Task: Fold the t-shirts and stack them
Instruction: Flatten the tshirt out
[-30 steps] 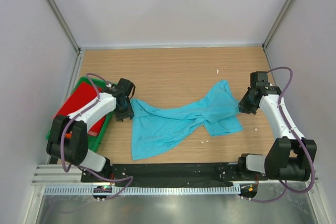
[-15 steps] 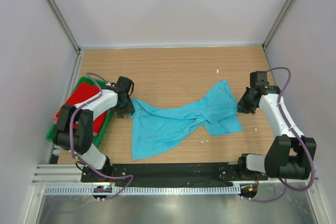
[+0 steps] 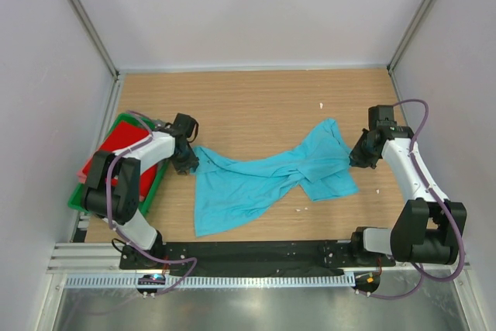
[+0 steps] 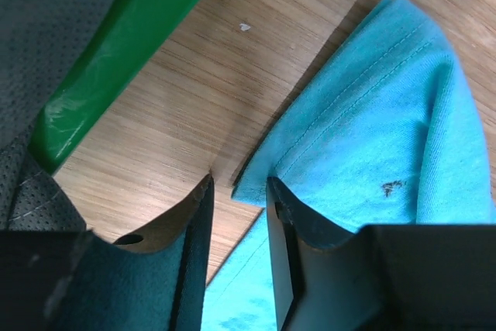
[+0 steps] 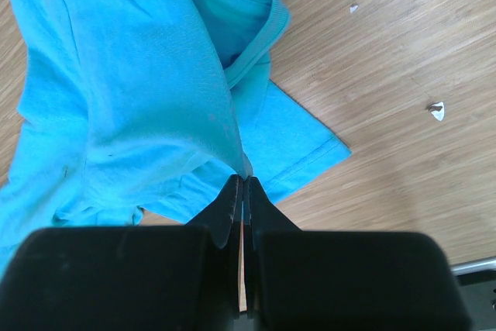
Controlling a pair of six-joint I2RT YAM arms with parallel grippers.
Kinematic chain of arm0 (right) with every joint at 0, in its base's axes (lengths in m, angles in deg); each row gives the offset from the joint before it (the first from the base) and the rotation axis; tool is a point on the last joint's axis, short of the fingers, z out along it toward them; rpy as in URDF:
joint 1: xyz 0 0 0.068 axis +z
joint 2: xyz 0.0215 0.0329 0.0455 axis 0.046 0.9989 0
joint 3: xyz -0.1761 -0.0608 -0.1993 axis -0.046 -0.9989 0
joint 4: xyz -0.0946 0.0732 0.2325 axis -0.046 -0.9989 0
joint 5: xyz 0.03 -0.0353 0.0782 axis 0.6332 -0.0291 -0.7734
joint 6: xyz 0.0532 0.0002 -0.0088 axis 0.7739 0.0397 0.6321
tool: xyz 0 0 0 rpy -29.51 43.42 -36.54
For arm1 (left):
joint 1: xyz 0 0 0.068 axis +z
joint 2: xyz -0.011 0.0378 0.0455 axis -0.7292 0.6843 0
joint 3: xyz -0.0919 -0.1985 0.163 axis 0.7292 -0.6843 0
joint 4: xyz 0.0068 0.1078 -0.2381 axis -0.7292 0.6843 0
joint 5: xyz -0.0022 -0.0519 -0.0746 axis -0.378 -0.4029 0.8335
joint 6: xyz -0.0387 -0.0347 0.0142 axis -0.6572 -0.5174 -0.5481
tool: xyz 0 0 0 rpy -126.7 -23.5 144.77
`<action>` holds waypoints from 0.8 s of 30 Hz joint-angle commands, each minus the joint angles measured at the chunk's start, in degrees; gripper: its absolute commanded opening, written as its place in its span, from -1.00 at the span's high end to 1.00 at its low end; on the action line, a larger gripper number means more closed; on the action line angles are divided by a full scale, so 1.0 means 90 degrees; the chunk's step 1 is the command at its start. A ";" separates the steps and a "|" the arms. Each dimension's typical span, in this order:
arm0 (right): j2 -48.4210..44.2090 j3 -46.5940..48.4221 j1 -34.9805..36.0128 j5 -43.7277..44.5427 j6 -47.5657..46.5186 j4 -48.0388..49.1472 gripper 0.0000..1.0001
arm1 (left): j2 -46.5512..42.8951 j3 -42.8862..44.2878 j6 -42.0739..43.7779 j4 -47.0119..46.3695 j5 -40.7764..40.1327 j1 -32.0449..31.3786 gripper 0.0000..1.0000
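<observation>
Two grippers sit at opposite ends of a turquoise t-shirt (image 3: 256,184) lying crumpled across the table (image 3: 256,98).
The left gripper (image 4: 238,191) stands partly open, a shirt corner loose between its tips, beside the green tray (image 4: 116,60) at the left. The right gripper (image 5: 245,185) is pinched tight on a fold at the shirt's right edge. A red t-shirt (image 3: 116,145) lies in the tray.

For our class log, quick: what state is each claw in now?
Left claw: open, holding nothing.
Right claw: closed on the shirt.
</observation>
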State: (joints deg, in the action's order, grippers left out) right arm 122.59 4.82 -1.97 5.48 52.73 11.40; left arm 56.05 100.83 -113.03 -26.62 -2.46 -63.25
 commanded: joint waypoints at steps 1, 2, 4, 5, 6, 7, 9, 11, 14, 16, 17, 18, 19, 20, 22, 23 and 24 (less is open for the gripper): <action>-0.0058 0.0270 0.0042 0.0026 -0.0080 0.0048 0.97 | 0.0239 -0.0220 -0.0341 -0.0256 0.0008 0.0019 0.33; -0.0058 0.0270 0.0033 0.0036 -0.0070 0.0039 0.98 | 0.0240 -0.0240 -0.0370 -0.0285 0.0017 0.0028 0.35; -0.0068 0.0251 0.0033 0.0046 -0.0070 0.0029 0.98 | 0.0220 -0.0386 -0.0487 -0.0431 0.0037 0.0028 0.39; -0.0087 0.0241 0.0033 0.0056 -0.0070 0.0029 0.97 | 0.0211 -0.0435 -0.0536 -0.0471 0.0018 0.0028 0.44; -0.0107 0.0231 0.0033 0.0056 -0.0070 0.0029 0.97 | 0.0191 -0.0493 -0.0595 -0.0510 0.0008 0.0028 0.46; -0.0117 0.0231 0.0033 0.0065 -0.0060 0.0039 0.97 | 0.0181 -0.0552 -0.0614 -0.0597 -0.0012 0.0028 0.49; -0.0117 0.0241 0.0033 0.0065 -0.0060 0.0009 0.98 | 0.0103 -0.0601 -0.0654 -0.0685 -0.0012 0.0038 0.61; -0.0117 0.0251 0.0033 0.0075 -0.0050 0.0000 0.97 | 0.0025 -0.0641 -0.0654 -0.0725 -0.0041 0.0028 0.73; -0.0117 0.0270 0.0033 0.0075 -0.0011 -0.0049 0.97 | -0.0160 -0.0514 -0.0615 -0.0569 -0.0129 0.0038 1.00; -0.0136 0.0319 0.0033 0.0085 0.0028 -0.0117 0.98 | -0.0326 -0.0368 -0.0508 -0.0345 -0.0090 0.0028 1.00; -0.0146 0.0348 0.0033 0.0095 0.0076 -0.0147 0.98 | -0.0404 -0.0212 -0.0488 -0.0257 -0.0042 0.0028 1.00; -0.0136 0.0416 0.0033 0.0114 0.0115 -0.0186 0.97 | -0.0492 -0.0134 -0.0468 -0.0063 0.0007 0.0028 1.00; -0.0136 0.0455 0.0023 0.0105 0.0154 -0.0234 0.98 | -0.0734 -0.0065 -0.0449 0.0007 0.0066 0.0028 1.00; -0.0127 0.0504 0.0033 0.0095 0.0232 -0.0244 0.97 | -0.0901 0.0023 -0.0449 0.0056 0.0134 0.0028 1.00; -0.0126 0.0709 0.0023 0.0104 0.0330 -0.0245 0.98 | -0.1243 0.0150 -0.0449 0.0222 0.0339 0.0028 1.00; -0.0126 0.0787 -0.0006 0.0104 0.0447 -0.0215 0.97 | -0.1593 0.0218 -0.0420 0.0290 0.0388 0.0028 1.00; -0.0126 0.0952 -0.0026 0.0114 0.0506 -0.0186 0.97 | -0.1790 0.0441 -0.0390 0.0503 0.0360 0.0028 1.00</action>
State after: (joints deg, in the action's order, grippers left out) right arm 122.57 8.69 -1.99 5.68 54.71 9.35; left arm 47.79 99.41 -117.01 -25.83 -0.40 -63.14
